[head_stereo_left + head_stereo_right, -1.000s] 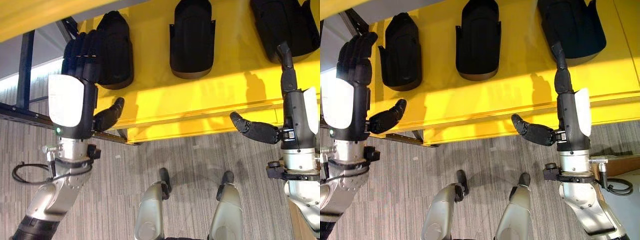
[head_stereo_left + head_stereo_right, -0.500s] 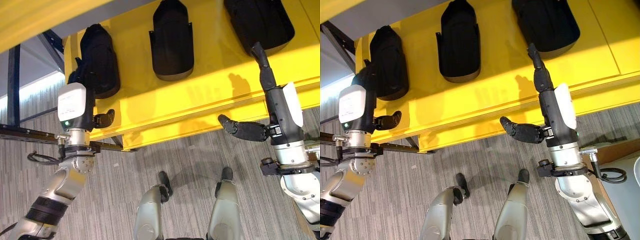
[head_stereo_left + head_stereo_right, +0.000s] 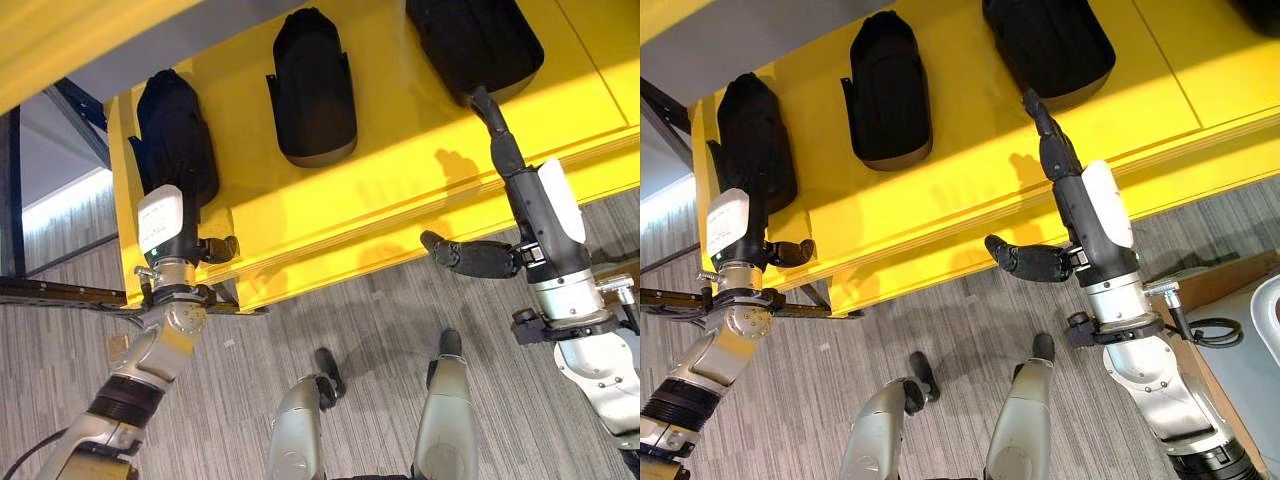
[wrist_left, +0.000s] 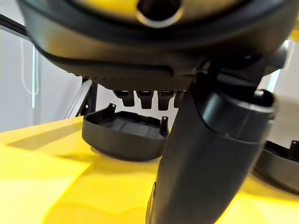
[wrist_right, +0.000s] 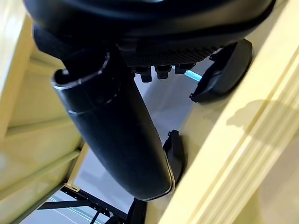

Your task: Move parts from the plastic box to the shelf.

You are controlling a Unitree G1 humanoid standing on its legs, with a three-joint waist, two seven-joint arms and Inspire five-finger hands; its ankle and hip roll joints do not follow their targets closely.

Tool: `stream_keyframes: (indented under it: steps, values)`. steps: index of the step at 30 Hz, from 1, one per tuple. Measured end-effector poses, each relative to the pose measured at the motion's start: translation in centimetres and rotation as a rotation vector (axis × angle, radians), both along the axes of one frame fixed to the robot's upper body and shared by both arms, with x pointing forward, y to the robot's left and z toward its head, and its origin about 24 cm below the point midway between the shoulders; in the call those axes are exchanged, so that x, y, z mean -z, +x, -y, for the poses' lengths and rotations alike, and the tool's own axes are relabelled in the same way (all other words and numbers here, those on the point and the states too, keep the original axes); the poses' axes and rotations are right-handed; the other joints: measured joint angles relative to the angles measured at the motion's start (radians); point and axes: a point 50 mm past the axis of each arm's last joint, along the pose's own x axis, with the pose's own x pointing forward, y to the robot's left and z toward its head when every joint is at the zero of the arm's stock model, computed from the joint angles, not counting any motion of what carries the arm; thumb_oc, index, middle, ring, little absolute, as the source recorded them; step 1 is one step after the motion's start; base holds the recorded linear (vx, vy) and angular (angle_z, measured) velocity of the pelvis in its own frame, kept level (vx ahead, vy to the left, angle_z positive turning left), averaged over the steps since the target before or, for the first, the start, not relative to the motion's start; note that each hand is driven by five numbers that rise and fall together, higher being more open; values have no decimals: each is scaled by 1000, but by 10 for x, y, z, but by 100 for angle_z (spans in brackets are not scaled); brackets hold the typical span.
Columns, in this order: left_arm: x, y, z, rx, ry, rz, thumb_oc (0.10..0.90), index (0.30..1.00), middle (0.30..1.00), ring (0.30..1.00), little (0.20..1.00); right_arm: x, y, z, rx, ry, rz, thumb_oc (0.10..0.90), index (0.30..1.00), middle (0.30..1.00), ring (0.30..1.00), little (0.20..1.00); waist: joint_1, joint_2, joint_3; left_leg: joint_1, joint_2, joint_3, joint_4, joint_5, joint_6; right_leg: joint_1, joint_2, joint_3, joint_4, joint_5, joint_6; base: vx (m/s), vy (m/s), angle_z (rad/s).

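yellow shelf: four black parts are laid on it in a row. right part, two middle parts, left part. left hand is set against the left part, fingers open, nothing held. right hand is held over the shelf edge, fingers straight, nothing held.

4 parts in row on shelf

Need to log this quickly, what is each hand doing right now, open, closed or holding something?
Left hand: at the leftmost black part on the yellow shelf; open, holding nothing.
Right hand: open, fingers straight, thumb out, holding nothing.
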Motion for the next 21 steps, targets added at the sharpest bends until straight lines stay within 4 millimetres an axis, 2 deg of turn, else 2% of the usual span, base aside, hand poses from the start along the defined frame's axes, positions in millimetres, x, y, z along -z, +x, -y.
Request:
stream_keyframes:
  steps: [8, 21]
  values:
    - [6, 3, -10, -75, -72, 14, 900, 1000, 1000, 1000, 1000, 2, 1, -3, -13, -4, -17, 900, 1000, 1000, 1000, 1000, 0, 0, 0, 0, 17, 9, 1, -5, 3, -6, 15, 5, -3, 2, -3, 6, -8, -5]
    - [2, 10, -12, -105, -135, 36, 900, 1000, 1000, 1000, 1000, 5, 3, -6, -23, -15, -46, 900, 1000, 1000, 1000, 1000, 2, -1, 0, -13, 31, 10, 8, -9, -8, -19, 29, 4, -2, 4, -5, -1, -9, 0]
